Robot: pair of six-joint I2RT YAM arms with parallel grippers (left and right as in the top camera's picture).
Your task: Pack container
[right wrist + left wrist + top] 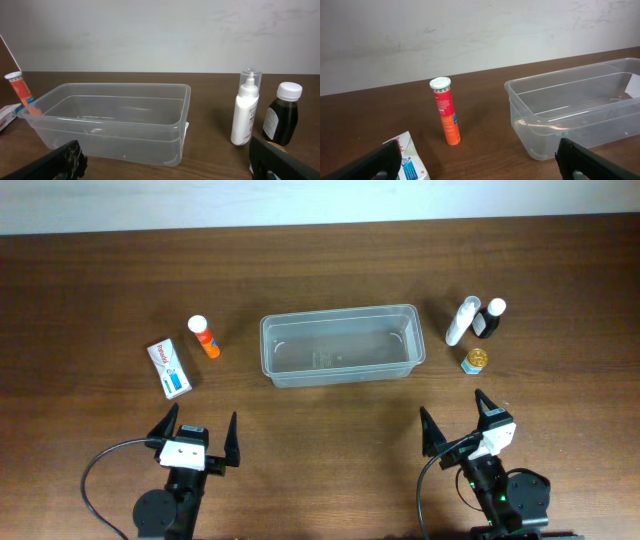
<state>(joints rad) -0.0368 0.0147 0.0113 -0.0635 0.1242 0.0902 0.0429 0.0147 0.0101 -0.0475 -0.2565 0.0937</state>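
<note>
The clear plastic container stands empty in the middle of the table; it also shows in the left wrist view and the right wrist view. An orange tube with a white cap and a white and blue box lie left of it. A white spray bottle, a dark bottle with a white cap and a small gold-lidded jar are to its right. My left gripper and right gripper are open and empty near the front edge.
The table is dark brown wood. A pale wall rises behind its far edge. Black cables run from both arms at the front.
</note>
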